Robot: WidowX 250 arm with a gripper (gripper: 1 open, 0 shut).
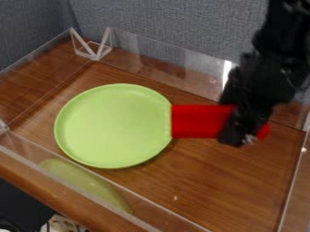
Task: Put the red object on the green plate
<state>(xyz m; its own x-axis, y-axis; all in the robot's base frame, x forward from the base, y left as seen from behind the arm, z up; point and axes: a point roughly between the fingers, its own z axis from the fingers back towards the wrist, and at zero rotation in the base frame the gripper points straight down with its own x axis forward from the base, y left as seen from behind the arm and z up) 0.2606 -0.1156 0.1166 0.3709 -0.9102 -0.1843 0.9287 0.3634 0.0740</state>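
Red block (200, 120) gripped in the black hand (230, 126)

The single view looked down at a slant from above, taking in most of the wooden table (200, 190) at middling range. It faced across the surface toward the grey partition (182, 25) behind the far edge; the near edge ran diagonally through the lower left. No second view shared any part.
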